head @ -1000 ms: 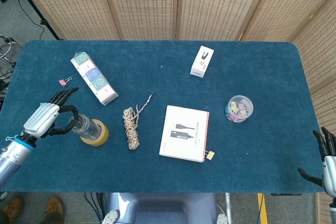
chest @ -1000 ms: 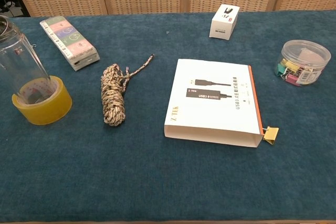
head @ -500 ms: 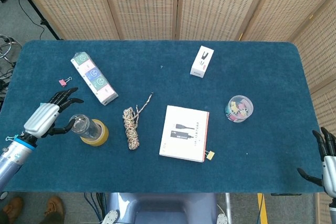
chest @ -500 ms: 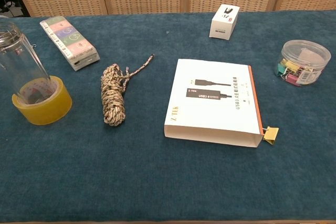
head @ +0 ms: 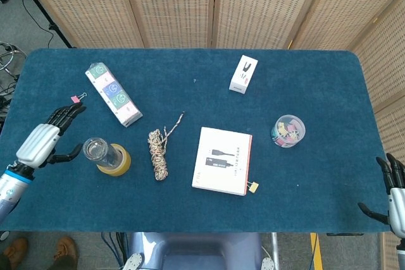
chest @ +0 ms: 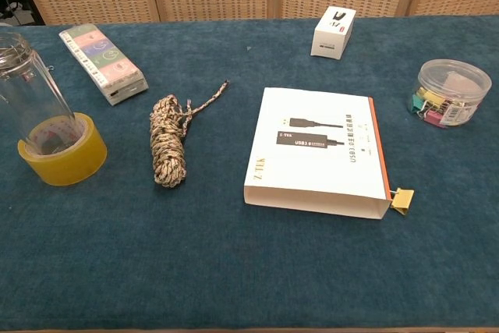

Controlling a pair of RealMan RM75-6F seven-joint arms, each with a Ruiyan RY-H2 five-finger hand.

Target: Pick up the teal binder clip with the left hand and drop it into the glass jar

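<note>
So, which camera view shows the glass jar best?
The chest view: the glass jar is close, seen from the side, standing inside the yellow tape roll, though the frame edge cuts it. The head view shows the glass jar whole but small, from above.

Left hand [head: 39,143] silver-grey shell, black fingers [head: 63,115], blue wrist band, right hand [head: 393,197] alike
</note>
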